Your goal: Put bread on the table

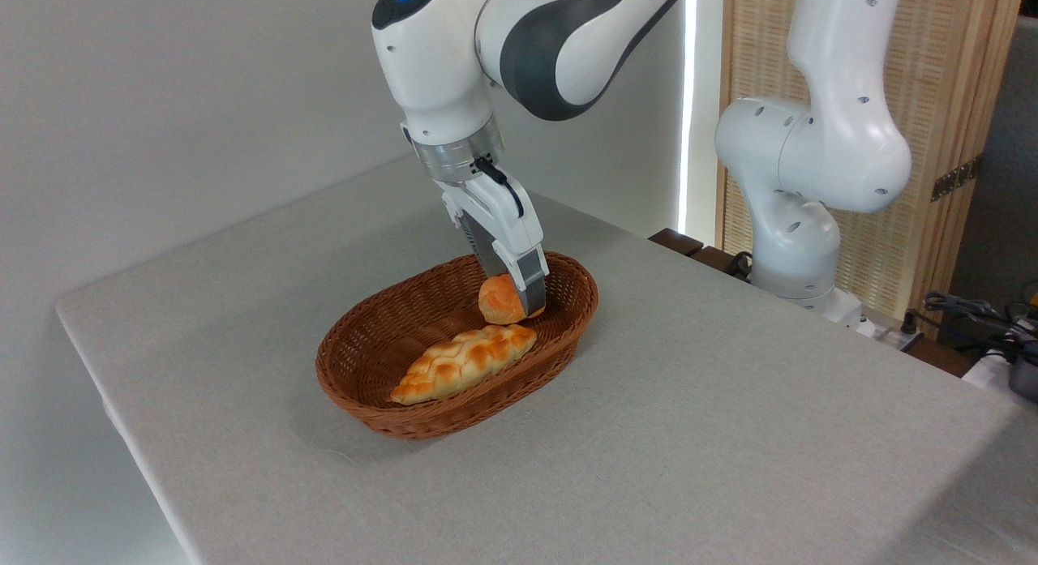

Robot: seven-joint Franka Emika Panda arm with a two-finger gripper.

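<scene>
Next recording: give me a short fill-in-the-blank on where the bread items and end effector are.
1. The end effector is open at the ____.
2. The braided loaf lies inside the ____.
3. The basket stands on the grey ____.
Missing words: bun; basket; table.

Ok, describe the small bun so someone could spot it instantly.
On the grey cloth-covered table sits an oval brown wicker basket. At its far right end, the white arm's pincer is open at a small round orange-golden bun. The long pale braided loaf lies below it.
</scene>
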